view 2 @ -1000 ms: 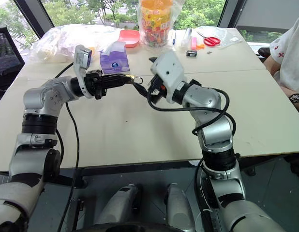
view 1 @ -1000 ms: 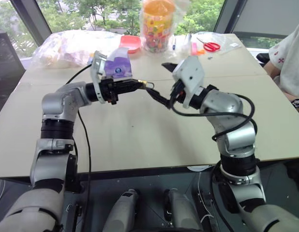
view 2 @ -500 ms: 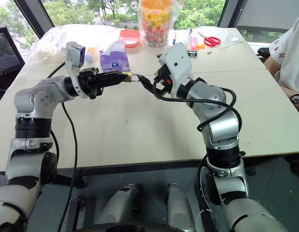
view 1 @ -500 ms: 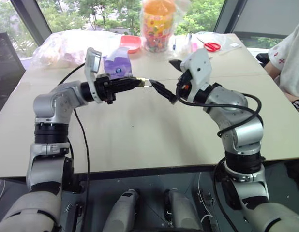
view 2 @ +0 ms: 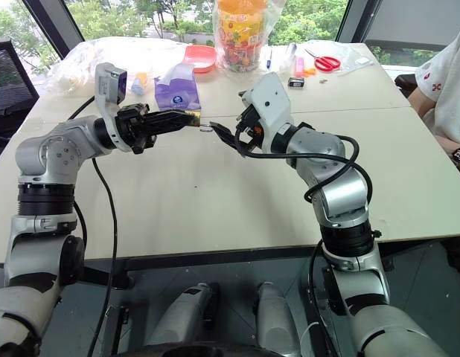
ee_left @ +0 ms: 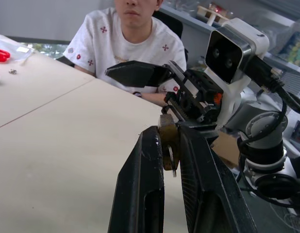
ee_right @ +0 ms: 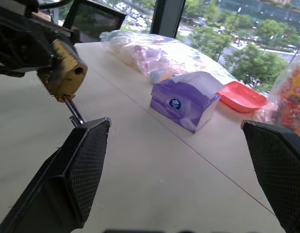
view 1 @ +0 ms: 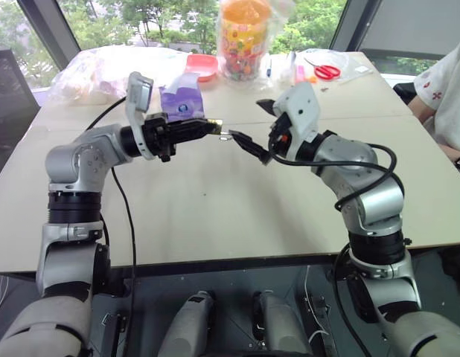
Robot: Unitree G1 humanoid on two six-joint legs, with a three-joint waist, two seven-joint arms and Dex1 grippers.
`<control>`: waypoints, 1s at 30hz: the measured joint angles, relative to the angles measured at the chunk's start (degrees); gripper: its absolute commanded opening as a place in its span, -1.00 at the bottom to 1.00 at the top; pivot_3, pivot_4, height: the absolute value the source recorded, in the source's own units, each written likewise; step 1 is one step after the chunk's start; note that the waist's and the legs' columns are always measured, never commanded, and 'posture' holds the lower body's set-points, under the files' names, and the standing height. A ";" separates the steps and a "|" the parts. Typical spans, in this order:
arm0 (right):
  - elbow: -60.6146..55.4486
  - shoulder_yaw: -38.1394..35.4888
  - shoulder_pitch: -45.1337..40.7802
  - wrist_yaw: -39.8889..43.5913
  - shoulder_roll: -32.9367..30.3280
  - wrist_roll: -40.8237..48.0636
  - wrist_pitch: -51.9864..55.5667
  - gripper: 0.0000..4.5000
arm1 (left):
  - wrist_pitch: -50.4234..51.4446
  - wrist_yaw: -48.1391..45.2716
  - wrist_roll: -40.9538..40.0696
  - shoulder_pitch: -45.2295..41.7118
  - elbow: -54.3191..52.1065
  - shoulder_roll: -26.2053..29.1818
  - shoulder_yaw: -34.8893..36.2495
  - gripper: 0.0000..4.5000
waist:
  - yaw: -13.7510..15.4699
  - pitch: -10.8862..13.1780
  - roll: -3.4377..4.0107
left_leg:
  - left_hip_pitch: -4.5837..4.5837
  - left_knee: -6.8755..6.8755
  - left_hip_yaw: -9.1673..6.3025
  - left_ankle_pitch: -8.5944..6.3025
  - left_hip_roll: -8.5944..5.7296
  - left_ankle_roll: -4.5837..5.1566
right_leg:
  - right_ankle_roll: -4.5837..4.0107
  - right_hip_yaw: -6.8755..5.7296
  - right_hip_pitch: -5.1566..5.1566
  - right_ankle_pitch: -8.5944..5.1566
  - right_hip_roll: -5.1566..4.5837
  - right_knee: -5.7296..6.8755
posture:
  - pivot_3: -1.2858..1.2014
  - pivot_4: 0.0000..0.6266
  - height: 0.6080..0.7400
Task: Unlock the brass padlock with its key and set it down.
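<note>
**Padlock held in mid-air between the two arms**

Both arms are raised above the pale table [view 1: 215, 216], their grippers meeting near the middle. The left gripper [view 1: 208, 128] points across toward the right arm with its two black fingers clenched on the brass padlock [ee_right: 64, 73], a small golden block pinched at the fingertips. In the left wrist view the padlock [ee_left: 168, 141] sits wedged between the two fingers [ee_left: 145, 184], well off the table surface. A thin silvery piece [ee_right: 74, 111] pokes out of the block toward the other arm; I cannot tell whether it is the shackle or a key.

The right gripper [view 1: 248, 123] faces the padlock with its jaws spread wide and gripping nothing. One finger [ee_right: 72, 179] lies just beside the silvery piece, close enough that I cannot say if they touch; the other finger [ee_right: 281, 170] stands well apart.

Seen from the head, at about 11 o'clock from the padlock lies a purple tissue pack [view 1: 181, 100]. At 12 o'clock are a red dish [view 1: 201, 65] and a tall jar of coloured sweets [view 1: 243, 37]. Red scissors [view 1: 323, 70] rest toward 2 o'clock. A clear plastic bag [view 1: 96, 71] sprawls at 10 o'clock. A person in a white patterned shirt [view 1: 446, 89] sits at the table edge, roughly 3 o'clock.
</note>
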 measured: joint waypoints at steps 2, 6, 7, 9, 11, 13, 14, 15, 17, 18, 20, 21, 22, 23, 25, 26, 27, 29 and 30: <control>0.00 0.07 0.00 0.16 -0.54 -0.01 -0.32 0.98 | -0.04 0.00 0.00 0.00 -0.03 0.00 0.00 -1.00 | 0.01 0.00 0.00 | 0.00 0.00 0.00 0.00 0.00 0.00 | 0.06 0.00 0.00 -0.05 0.00 -0.01 | 0.03 -0.52 1.00; 0.01 0.26 0.01 0.25 -1.29 -0.03 -0.75 0.98 | -0.24 0.02 0.00 0.02 -0.05 0.00 0.00 -1.00 | 0.01 0.00 0.00 | -0.01 0.00 0.00 0.00 0.00 0.00 | 0.04 0.00 0.00 -0.11 -0.01 -0.02 | 0.03 -0.52 1.00; 0.01 0.29 0.02 0.28 -1.35 -0.01 -0.75 0.98 | -0.33 0.03 0.00 0.04 -0.04 0.00 0.00 -1.00 | 0.01 0.00 0.00 | -0.01 0.00 0.00 0.00 0.00 0.00 | 0.04 0.00 0.00 -0.11 -0.01 -0.02 | 0.03 -0.52 1.00; 0.01 0.35 0.14 0.37 -1.58 0.13 -0.74 0.98 | -0.41 0.06 0.00 0.04 -0.04 0.00 0.00 -1.00 | 0.02 0.00 0.00 | -0.01 0.00 0.00 0.00 0.00 0.00 | 0.03 0.00 0.00 -0.10 -0.01 -0.03 | 0.03 -0.52 1.00; 0.01 0.35 0.30 0.40 -1.72 0.44 -0.67 0.98 | -0.52 0.06 0.04 0.04 -0.03 -0.01 0.00 -1.00 | 0.02 0.00 0.00 | -0.01 -0.01 0.00 0.00 0.00 0.00 | 0.03 0.00 0.00 -0.10 -0.01 -0.03 | 0.03 -0.52 1.00; 0.01 0.35 0.36 0.40 -1.73 0.77 -0.61 0.98 | -0.76 0.05 0.14 0.04 0.01 -0.03 -0.02 -1.00 | 0.02 0.00 0.00 | -0.01 -0.01 0.00 0.00 0.00 0.00 | 0.04 0.00 0.00 -0.11 -0.01 -0.03 | 0.03 -0.52 1.00; 0.01 0.35 0.38 0.39 -1.75 0.94 -0.55 0.98 | -1.19 0.00 0.31 0.04 0.24 -0.04 -0.10 -1.00 | 0.02 0.00 0.00 | -0.01 -0.01 0.00 -0.01 0.00 0.00 | 0.04 0.00 0.00 -0.11 -0.01 -0.04 | 0.03 -0.52 1.00; 0.01 0.35 0.38 0.40 -1.78 1.02 -0.51 0.98 | -1.51 -0.02 0.47 0.04 0.59 -0.05 -0.13 -1.00 | 0.03 0.00 0.00 | -0.01 -0.01 0.00 -0.01 0.00 0.00 | 0.04 0.00 0.00 -0.11 -0.01 -0.04 | 0.03 -0.52 1.00; -0.07 0.34 0.48 0.40 -1.87 1.25 -0.21 0.98 | -1.84 -0.09 0.97 0.03 1.43 -0.09 -0.34 -1.00 | 0.03 0.00 0.00 | -0.01 -0.02 0.00 -0.01 0.00 0.00 | 0.03 0.00 0.00 -0.11 -0.01 -0.04 | 0.03 -0.52 1.00; -0.14 0.34 0.64 0.38 -1.96 1.50 0.02 0.98 | -2.05 -0.12 1.25 0.03 1.89 -0.13 -0.65 -1.00 | 0.03 0.00 0.00 | -0.01 -0.02 0.00 0.00 0.00 0.01 | 0.02 0.00 0.00 -0.10 -0.01 -0.04 | 0.03 -0.52 1.00; -0.17 0.33 0.95 0.18 -2.31 1.55 0.44 0.98 | -2.94 -0.16 1.67 0.00 2.90 -0.52 -1.46 -1.00 | 0.10 0.00 0.00 | -0.02 -0.01 0.00 -0.01 0.00 0.01 | 0.03 0.00 0.00 -0.10 -0.02 -0.04 | 0.03 -0.52 1.00; -0.18 0.33 1.00 0.05 -2.61 1.54 0.53 0.98 | -3.20 -0.16 1.92 -0.03 3.43 -0.84 -1.80 -1.00 | 0.15 0.00 0.00 | -0.03 -0.01 0.00 -0.01 -0.01 0.01 | 0.02 0.00 0.00 -0.10 -0.02 -0.05 | 0.03 -0.52 1.00; -0.34 0.32 1.18 -0.03 -3.40 1.42 0.54 0.98 | -3.31 -0.02 2.27 -0.17 4.01 -1.35 -2.09 -1.00 | 0.21 0.00 0.00 | -0.04 -0.01 0.00 -0.01 -0.01 0.01 | 0.02 -0.01 0.01 -0.10 -0.02 -0.07 | 0.03 -0.52 1.00; -1.00 0.39 2.02 0.20 -5.57 0.95 0.53 0.98 | -3.31 0.42 2.45 -0.52 4.76 -2.46 -2.24 -1.00 | 0.51 0.00 0.00 | -0.05 0.00 -0.01 -0.02 -0.03 0.03 | 0.04 -0.06 0.04 -0.11 -0.05 -0.11 | 0.03 -0.52 1.00; -2.04 0.76 4.46 1.13 -11.33 -0.66 0.83 0.98 | -3.28 1.87 2.76 -0.86 6.11 -4.51 -2.56 -1.00 | 1.02 0.00 0.00 | -0.07 0.02 -0.01 -0.06 -0.05 0.10 | 0.06 -0.08 0.11 -0.13 -0.05 -0.29 | 0.03 -0.52 1.00; -2.12 1.11 5.87 1.76 -14.21 -1.45 1.54 0.98 | -3.21 2.57 3.06 -0.84 6.65 -5.37 -2.97 -1.00 | 1.18 0.01 -0.02 | -0.07 0.03 -0.01 -0.09 -0.04 0.15 | 0.08 -0.10 0.17 -0.12 -0.05 -0.40 | 0.03 -0.52 1.00; -2.55 1.33 7.28 2.48 -16.49 -1.98 2.87 0.98 | -3.18 3.37 3.67 -0.91 7.62 -6.34 -3.60 -1.00 | 1.22 0.01 -0.02 | -0.10 0.03 0.01 -0.10 -0.03 0.17 | 0.09 -0.10 0.19 -0.10 -0.04 -0.53 | 0.03 -0.52 1.00; -3.71 1.82 9.98 4.24 -20.27 -1.61 6.98 0.98 | -3.06 4.06 4.17 -0.72 9.09 -8.47 -4.93 -1.00 | 1.42 0.03 -0.05 | -0.14 0.06 0.03 -0.16 -0.03 0.28 | 0.18 -0.10 0.21 -0.05 -0.05 -0.57 | 0.03 -0.52 1.00; -5.07 1.33 11.17 4.98 -21.11 -0.28 10.33 0.98 | -3.01 4.50 4.57 -0.83 10.31 -9.80 -5.41 -1.00 | 1.43 0.03 -0.04 | -0.19 0.07 0.03 -0.17 -0.03 0.30 | 0.16 -0.10 0.17 -0.02 -0.06 -0.60 | 0.03 -0.52 1.00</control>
